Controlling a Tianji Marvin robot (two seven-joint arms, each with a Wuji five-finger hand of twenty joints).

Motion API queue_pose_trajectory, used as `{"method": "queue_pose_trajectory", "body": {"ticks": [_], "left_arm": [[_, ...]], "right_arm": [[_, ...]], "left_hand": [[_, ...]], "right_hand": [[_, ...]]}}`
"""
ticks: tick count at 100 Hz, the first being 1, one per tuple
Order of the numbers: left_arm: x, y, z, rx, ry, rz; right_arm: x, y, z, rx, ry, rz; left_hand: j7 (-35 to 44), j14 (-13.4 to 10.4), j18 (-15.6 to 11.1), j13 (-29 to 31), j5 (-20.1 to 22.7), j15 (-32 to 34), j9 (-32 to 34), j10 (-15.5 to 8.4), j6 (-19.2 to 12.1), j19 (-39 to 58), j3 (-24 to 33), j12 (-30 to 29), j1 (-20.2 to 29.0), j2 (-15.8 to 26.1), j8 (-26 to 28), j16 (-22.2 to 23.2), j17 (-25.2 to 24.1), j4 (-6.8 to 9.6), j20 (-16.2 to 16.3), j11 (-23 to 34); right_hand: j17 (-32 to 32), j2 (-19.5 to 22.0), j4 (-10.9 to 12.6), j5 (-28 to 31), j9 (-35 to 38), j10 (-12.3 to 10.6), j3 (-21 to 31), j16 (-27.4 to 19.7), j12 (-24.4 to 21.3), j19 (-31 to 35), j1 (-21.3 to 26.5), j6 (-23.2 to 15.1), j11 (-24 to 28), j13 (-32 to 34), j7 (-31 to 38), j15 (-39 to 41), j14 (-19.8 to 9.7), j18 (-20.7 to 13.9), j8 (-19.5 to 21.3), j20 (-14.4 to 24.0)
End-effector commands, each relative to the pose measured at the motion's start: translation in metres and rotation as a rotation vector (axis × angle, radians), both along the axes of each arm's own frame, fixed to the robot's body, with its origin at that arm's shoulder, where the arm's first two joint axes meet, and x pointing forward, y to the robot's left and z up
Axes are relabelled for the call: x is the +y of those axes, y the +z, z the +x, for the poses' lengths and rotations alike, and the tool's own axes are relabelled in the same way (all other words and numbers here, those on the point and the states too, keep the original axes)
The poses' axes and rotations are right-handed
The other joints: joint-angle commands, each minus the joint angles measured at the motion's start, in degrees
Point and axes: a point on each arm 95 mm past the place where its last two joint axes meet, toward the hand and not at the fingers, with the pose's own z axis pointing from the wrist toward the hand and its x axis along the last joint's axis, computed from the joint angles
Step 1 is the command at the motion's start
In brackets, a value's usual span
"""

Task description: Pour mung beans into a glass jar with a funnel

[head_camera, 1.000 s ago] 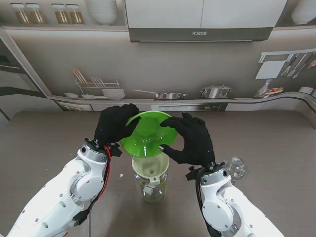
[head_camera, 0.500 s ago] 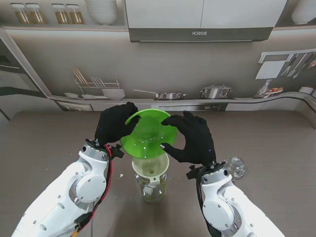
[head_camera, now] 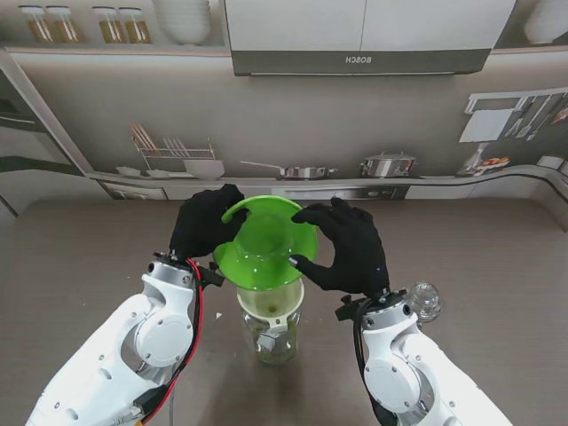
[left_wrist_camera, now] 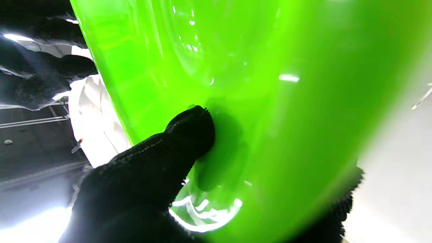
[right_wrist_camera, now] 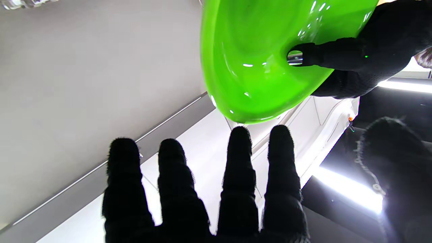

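My left hand point(head_camera: 202, 226) is shut on the far-left rim of a glossy green bowl point(head_camera: 266, 244). The bowl is tilted steeply toward me, its low rim just over a cream funnel point(head_camera: 271, 306). The funnel sits in the mouth of a glass jar point(head_camera: 273, 342). In the left wrist view my thumb point(left_wrist_camera: 168, 162) presses on the bowl point(left_wrist_camera: 270, 84). My right hand point(head_camera: 351, 253) hovers open beside the bowl's right edge. Its fingers point(right_wrist_camera: 236, 189) are spread, just short of the bowl point(right_wrist_camera: 256, 60). Beans are too small to make out.
A clear glass lid point(head_camera: 424, 300) lies on the brown table point(head_camera: 80, 257) to the right of my right wrist. The wall behind the table's far edge is a printed kitchen backdrop.
The bowl has tipped further toward me, and its low rim has dropped closer to the funnel. My right hand has hardly moved.
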Motion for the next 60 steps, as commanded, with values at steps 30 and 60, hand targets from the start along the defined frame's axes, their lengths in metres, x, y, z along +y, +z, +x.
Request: {"method": "queue_pose_trajectory", "body": {"ticks": [30,60], "left_arm": [[0.004,0.006,0.004,0.083,0.029,-0.073],[0.011,0.009,0.006,0.161,0.054,-0.155]], "right_arm": [[0.003,0.000,0.000,0.001,-0.003,0.011],[0.002,0.000,0.000,0.003,-0.009,0.009]], "left_hand": [[7.4,-0.4,-1.7,1.1,2.5,0.6,1.3,-0.7,-6.6,1.0,7.1,0.5,7.7,4.0,2.4,0.6,1.6,3.48,0.2,0.4],[6.9,0.1,-1.2,1.1,2.8,0.5,1.3,-0.5,-6.3,1.0,7.1,0.6,7.9,3.9,2.6,0.6,1.5,3.62,0.4,0.3]], "right_hand": [[0.1,-0.3,1.2,-1.6,-2.3,0.4,-0.1,-0.7,-0.6,-0.8,-1.3,0.3,-0.4,0.4,-0.6,0.4,-1.0,2.1,1.3,-0.4],[0.2,-0.4,1.1,-1.8,-2.4,0.4,0.3,-0.7,-0.6,-0.7,-1.4,0.5,-0.2,0.5,-0.3,0.4,-1.0,2.2,1.3,-0.6]]}}
